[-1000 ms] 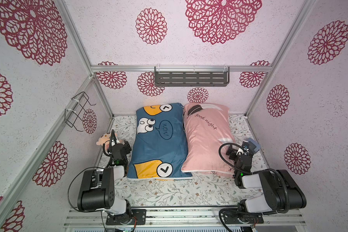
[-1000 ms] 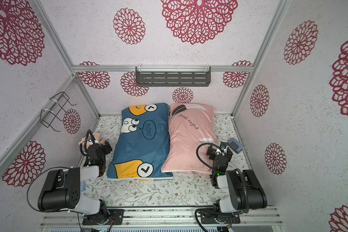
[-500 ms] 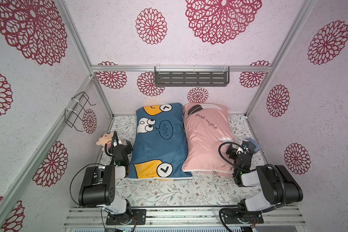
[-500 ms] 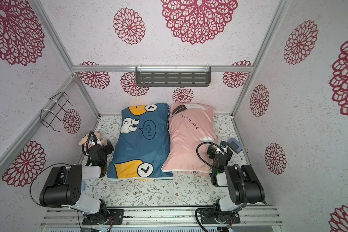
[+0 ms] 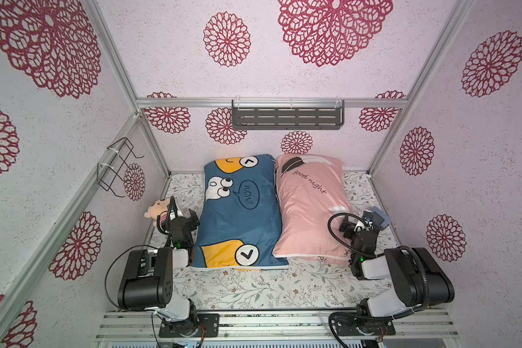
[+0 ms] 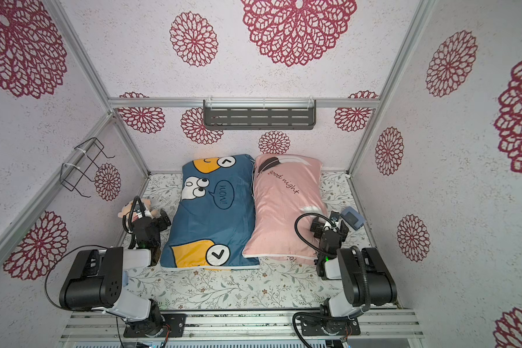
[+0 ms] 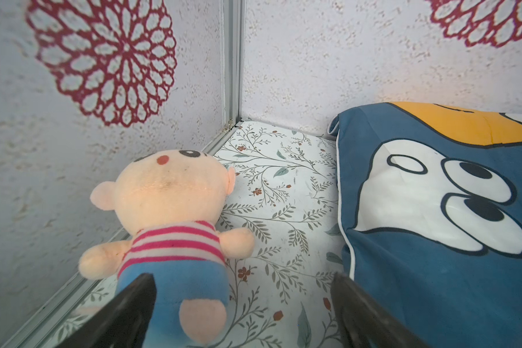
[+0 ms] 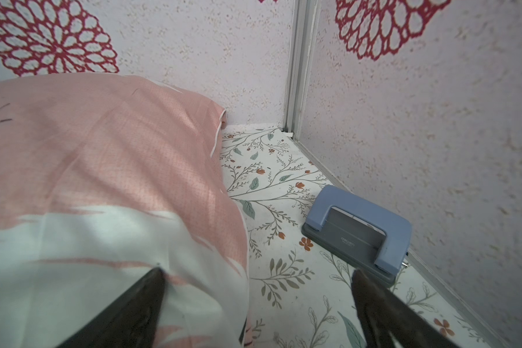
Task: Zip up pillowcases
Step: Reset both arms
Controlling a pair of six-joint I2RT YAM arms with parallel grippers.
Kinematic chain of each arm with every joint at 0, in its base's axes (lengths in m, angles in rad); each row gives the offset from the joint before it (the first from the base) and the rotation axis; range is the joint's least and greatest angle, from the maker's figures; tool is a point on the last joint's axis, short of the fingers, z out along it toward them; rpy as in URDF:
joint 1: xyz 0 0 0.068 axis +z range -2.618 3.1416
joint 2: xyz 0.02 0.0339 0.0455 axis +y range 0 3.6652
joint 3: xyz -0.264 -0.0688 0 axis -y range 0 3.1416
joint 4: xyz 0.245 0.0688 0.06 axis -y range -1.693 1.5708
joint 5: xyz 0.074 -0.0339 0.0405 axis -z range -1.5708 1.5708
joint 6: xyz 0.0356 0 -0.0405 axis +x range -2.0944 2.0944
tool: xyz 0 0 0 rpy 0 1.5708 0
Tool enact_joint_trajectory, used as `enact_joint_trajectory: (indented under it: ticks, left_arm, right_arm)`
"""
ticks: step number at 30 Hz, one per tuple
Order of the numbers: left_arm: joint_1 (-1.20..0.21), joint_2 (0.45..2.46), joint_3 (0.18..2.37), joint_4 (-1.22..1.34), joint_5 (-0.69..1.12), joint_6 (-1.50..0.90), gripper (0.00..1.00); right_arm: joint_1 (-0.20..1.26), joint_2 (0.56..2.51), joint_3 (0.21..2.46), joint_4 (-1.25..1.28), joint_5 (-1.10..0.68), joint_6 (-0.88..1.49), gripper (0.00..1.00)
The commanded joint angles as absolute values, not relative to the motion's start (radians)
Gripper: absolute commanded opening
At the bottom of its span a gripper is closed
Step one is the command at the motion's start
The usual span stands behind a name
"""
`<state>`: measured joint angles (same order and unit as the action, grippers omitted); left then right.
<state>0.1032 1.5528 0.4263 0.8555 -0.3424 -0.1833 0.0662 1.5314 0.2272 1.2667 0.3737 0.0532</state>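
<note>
In both top views the two pillowcases lie side by side in the middle of the frame, on the floral mat point(image 5: 253, 289). Their long edges touch. The blue pillowcase point(image 5: 238, 217) is on the left and the pink pillowcase point(image 5: 308, 211) on the right, and both reach the back wall. I cannot tell whether their zippers are closed.

The left gripper point(image 5: 180, 217) is at the left edge of the blue pillowcase, in the middle left of the frame. In the left wrist view the left gripper point(image 7: 241, 277) has its jaws wide apart and grips nothing. The legs of the plush doll point(image 7: 169, 211) lie between them, and I cannot tell if one finger touches it.

The right gripper point(image 5: 359, 224) is at the right edge of the pink pillowcase. In the right wrist view its jaws point(image 8: 258, 271) are also wide apart and empty, one over the pink fabric, one near the blue hole punch point(image 8: 359, 229).
</note>
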Motion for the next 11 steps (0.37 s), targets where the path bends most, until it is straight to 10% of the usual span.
enact_joint_trajectory:
  ticks: [1, 11]
  left_arm:
    - [0.100, 1.555, 0.420, 0.885, -0.347, -0.162, 0.94]
    - [0.100, 1.554, 0.418, 0.885, -0.347, -0.161, 0.97]
  right_arm:
    - [0.060, 1.537, 0.241, 1.229, 0.400, 0.052, 0.99]
    - [0.060, 1.537, 0.241, 1.229, 0.401, 0.051, 0.99]
